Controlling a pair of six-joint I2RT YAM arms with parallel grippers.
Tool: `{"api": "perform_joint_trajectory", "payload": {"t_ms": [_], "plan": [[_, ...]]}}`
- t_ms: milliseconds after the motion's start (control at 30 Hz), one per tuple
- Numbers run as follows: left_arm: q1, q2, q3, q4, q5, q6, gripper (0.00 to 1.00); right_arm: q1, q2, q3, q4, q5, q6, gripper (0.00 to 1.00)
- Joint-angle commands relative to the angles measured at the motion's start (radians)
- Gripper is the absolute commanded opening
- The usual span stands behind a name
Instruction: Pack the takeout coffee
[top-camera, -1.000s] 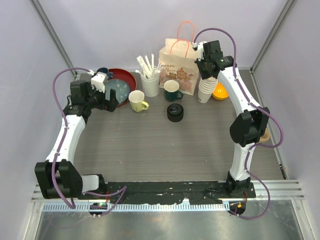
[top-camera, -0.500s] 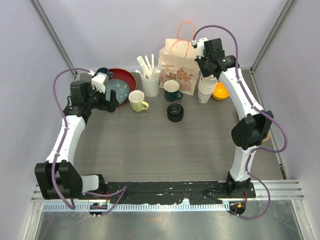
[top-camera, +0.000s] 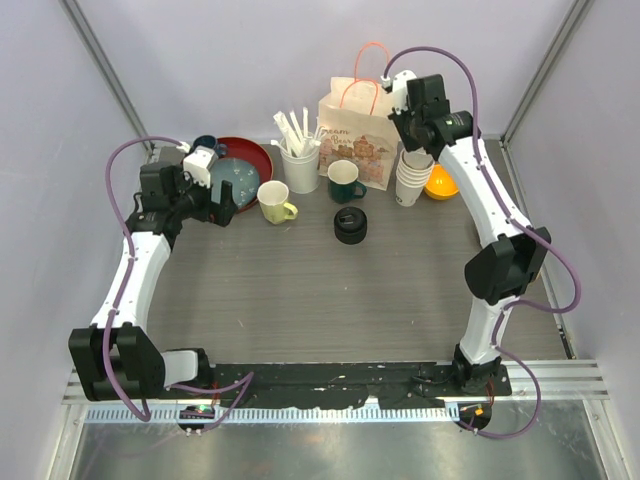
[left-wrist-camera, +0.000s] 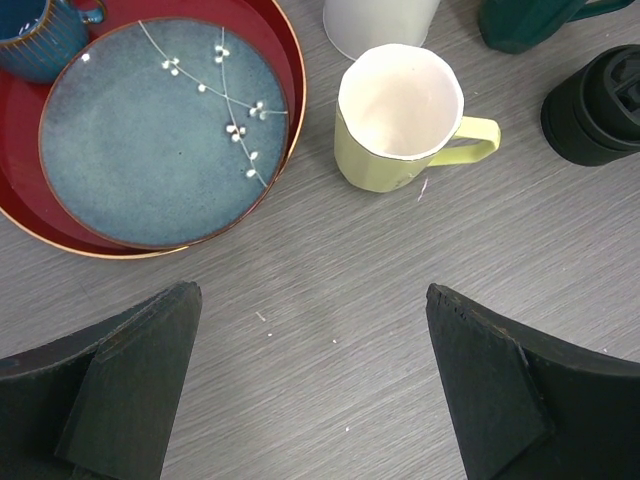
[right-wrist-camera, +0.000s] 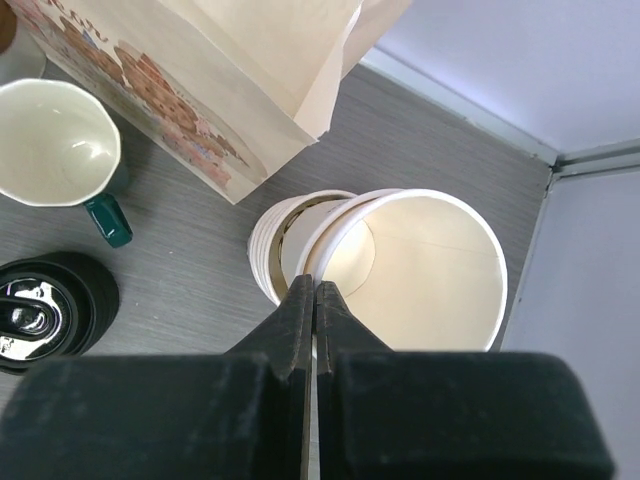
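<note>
Right tool (right-wrist-camera: 314, 284) has risen, clamped on paper cup (right-wrist-camera: 430, 270) rim; left tool (left-wrist-camera: 311, 292) apart; lidded coffee (top-camera: 350, 226) upright between them.

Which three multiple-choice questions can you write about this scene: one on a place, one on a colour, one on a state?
1. Where does the yellow mug stand?
A. On the table, beside the red tray
B. Inside a paper bag
C. On top of a stack of cups

2. What colour is the plate lying in the red tray?
A. White
B. Blue
C. Yellow

3. How does the left gripper stand?
A. Shut on the yellow mug
B. Shut on the plate
C. Wide open, holding nothing

Answers:
1. A: the left wrist view shows the mug on the wood-grain table, just to the side of the tray's rim.
2. B: the plate is blue with a white blossom branch painted on it.
3. C: its two fingers stand far apart, with only bare table between them.
</note>
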Motion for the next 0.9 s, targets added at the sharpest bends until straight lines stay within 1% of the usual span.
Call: {"api": "perform_joint_trajectory", "payload": {"t_ms": [0,233,367,433,500,567,633,667,700,733,767,800,833,867], "plan": [[-0.005,-0.031,0.015,-0.006,0.029,0.015,1.0,0.008,-0.109,0.026,0.071,0.029,-0.025,0.01],[-0.005,-0.025,0.019,-0.015,0.035,0.016,1.0,0.008,-0.09,-0.07,0.079,0.04,-0.051,0.01],[-0.006,-0.016,0.038,-0.024,0.059,-0.007,1.0,0.006,-0.073,-0.069,0.07,0.03,-0.036,0.01],[-0.014,-0.007,0.061,-0.028,0.088,-0.062,0.98,0.008,-0.076,-0.061,0.074,0.014,-0.028,0.01],[-0.04,0.018,0.114,-0.034,0.116,-0.108,0.92,0.006,-0.079,-0.056,0.079,0.003,-0.025,0.01],[-0.128,0.047,0.191,-0.047,0.125,-0.172,0.87,0.006,-0.076,-0.055,0.079,0.001,-0.025,0.01],[-0.193,0.102,0.246,-0.058,0.127,-0.218,0.84,0.003,-0.077,-0.061,0.079,-0.002,-0.025,0.01],[-0.259,0.124,0.304,-0.058,0.13,-0.264,0.82,0.002,-0.076,-0.062,0.079,-0.005,-0.025,0.01],[-0.29,0.179,0.337,-0.058,0.13,-0.29,0.8,-0.001,-0.077,-0.066,0.079,-0.009,-0.025,0.01],[-0.32,0.208,0.372,-0.057,0.13,-0.316,0.74,-0.012,-0.074,-0.07,0.079,-0.023,-0.023,0.01],[-0.374,0.246,0.456,-0.055,0.128,-0.377,0.71,-0.018,-0.073,-0.072,0.08,-0.035,-0.017,0.01],[-0.397,0.318,0.501,-0.054,0.125,-0.407,0.68,-0.026,-0.073,-0.073,0.079,-0.048,-0.011,0.01],[-0.419,0.364,0.55,-0.052,0.124,-0.444,0.61,-0.044,-0.074,-0.076,0.082,-0.086,-0.005,0.01],[-0.458,0.406,0.65,-0.055,0.116,-0.474,0.57,-0.052,-0.076,-0.078,0.088,-0.104,0.004,0.01]]}}
